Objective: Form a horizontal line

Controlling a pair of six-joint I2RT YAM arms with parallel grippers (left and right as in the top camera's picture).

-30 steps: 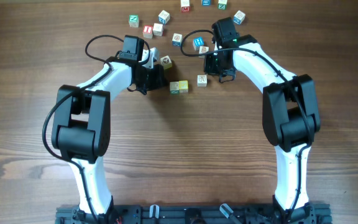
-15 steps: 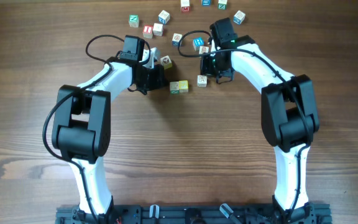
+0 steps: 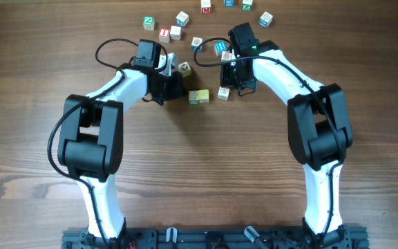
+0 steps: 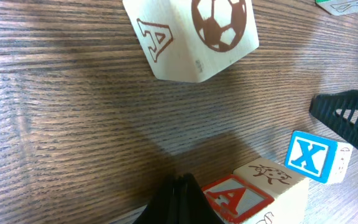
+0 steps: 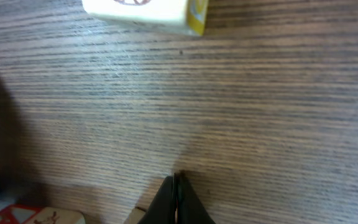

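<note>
In the overhead view three cubes lie in a short row: a white one with a green mark (image 3: 194,98), a pale yellow one (image 3: 204,95) touching it, and a whitish one (image 3: 223,92) a small gap to their right. My left gripper (image 3: 180,90) is shut and empty, just left of the green-marked cube. My right gripper (image 3: 235,87) is shut and empty, against the whitish cube's far side. The left wrist view shows the shut fingertips (image 4: 182,198) beside a red A cube (image 4: 241,196). The right wrist view shows shut fingertips (image 5: 176,198) low over the wood.
A soccer-ball cube (image 3: 184,68) (image 4: 191,34) lies just behind the left gripper. A blue cube (image 3: 220,47) and several scattered letter cubes (image 3: 164,33) sit along the far edge. A blue X cube (image 4: 316,155) lies near the red A cube. A pale cube (image 5: 145,11) lies ahead of the right fingers.
My right gripper has moved left and slightly toward me, nudging the whitish cube a little closer to the yellow one. The left arm has not moved.
</note>
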